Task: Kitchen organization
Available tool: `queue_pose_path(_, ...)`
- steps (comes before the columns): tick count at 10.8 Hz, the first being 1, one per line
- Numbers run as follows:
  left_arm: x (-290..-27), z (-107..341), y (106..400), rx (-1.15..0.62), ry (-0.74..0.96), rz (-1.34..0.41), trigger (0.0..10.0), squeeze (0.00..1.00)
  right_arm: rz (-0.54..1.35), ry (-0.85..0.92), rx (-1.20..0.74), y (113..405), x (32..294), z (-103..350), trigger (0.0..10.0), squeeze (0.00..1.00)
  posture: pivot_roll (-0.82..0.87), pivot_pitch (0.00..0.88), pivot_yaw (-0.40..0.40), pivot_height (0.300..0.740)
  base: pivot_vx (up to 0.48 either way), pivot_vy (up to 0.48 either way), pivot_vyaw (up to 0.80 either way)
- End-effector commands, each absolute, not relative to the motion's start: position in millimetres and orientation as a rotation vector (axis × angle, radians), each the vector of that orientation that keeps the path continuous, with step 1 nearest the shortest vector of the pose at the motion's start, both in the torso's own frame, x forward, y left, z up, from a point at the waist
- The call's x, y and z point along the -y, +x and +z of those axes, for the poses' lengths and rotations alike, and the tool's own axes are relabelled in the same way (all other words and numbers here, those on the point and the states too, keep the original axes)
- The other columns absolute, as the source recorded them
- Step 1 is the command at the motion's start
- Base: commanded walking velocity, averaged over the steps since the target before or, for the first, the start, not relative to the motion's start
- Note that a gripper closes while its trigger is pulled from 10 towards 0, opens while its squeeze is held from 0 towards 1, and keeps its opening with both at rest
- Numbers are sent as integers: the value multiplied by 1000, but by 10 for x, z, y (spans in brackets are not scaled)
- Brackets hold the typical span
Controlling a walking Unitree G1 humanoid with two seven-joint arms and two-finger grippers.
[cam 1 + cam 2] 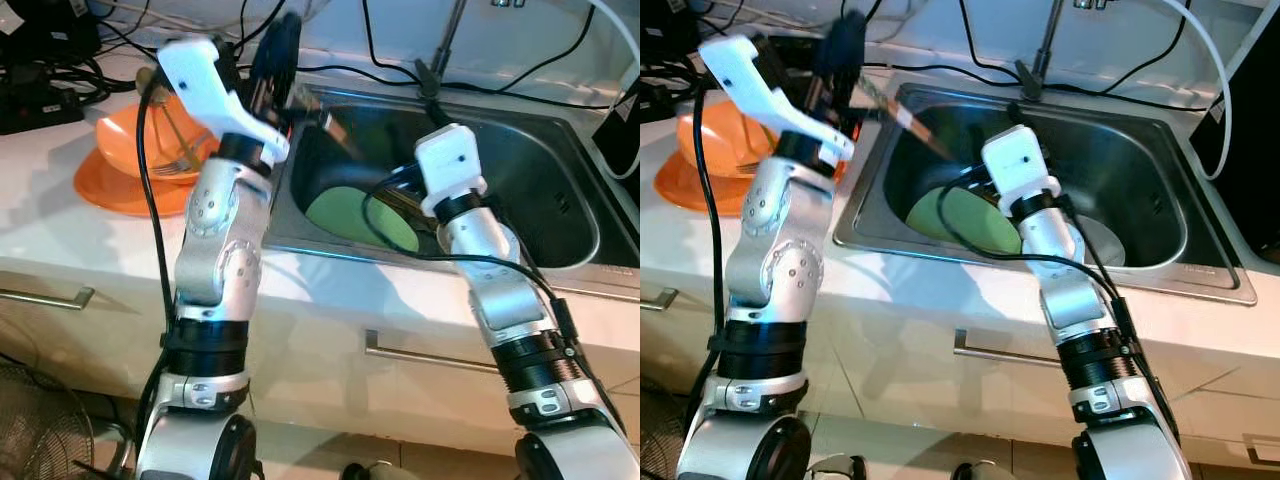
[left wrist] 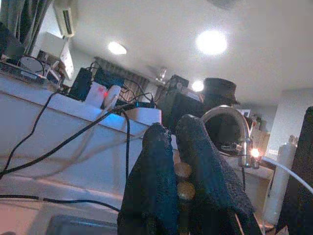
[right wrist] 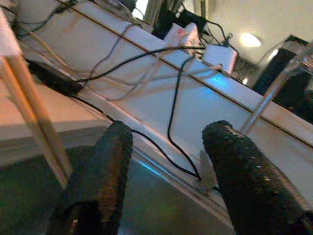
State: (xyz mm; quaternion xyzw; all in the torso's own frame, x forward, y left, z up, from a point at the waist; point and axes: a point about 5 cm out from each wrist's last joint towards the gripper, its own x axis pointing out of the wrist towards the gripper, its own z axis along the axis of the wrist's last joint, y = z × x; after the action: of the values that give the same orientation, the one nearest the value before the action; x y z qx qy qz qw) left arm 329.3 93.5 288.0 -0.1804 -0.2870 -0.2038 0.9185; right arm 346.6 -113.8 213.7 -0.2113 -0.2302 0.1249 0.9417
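Note:
My left gripper point(image 1: 272, 55) is raised over the sink's left rim and shut on a pair of wooden chopsticks point(image 1: 910, 122), which slant down into the basin. The left wrist view shows the fingers point(image 2: 156, 166) pressed on the chopstick ends point(image 2: 182, 182). My right gripper point(image 3: 166, 161) is held above the steel sink point(image 1: 545, 180), well clear of a green plate point(image 1: 345, 212) on the bottom. It is open with nothing between its fingers. The chopsticks point(image 3: 34, 122) cross the edge of the right wrist view.
Stacked orange bowls point(image 1: 130, 140) holding a metal utensil point(image 1: 178, 152) rest on an orange plate point(image 1: 110, 192) on the counter left of the sink. A white plate point(image 1: 1105, 242) lies in the sink. The faucet point(image 1: 445, 40) and several cables run behind it.

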Motion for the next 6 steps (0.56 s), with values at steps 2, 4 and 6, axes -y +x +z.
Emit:
queue_pose_path(2,-909,2880,3258,587,-350,-459,10000,0,274,-423,486,3441,1096,2143,10000,1000,-16,50,-48,740,0,0,0)
queue_pose_path(4,-869,2875,3284,573,-348,-480,10000,0,331,-395,466,3418,1076,2126,10000,600,-25,66,-41,740,0,0,0)
queue_pose_path(6,-823,2887,3280,580,-337,-508,10000,0,421,-389,432,3367,1036,2047,10000,0,-26,74,-40,740,0,0,0)
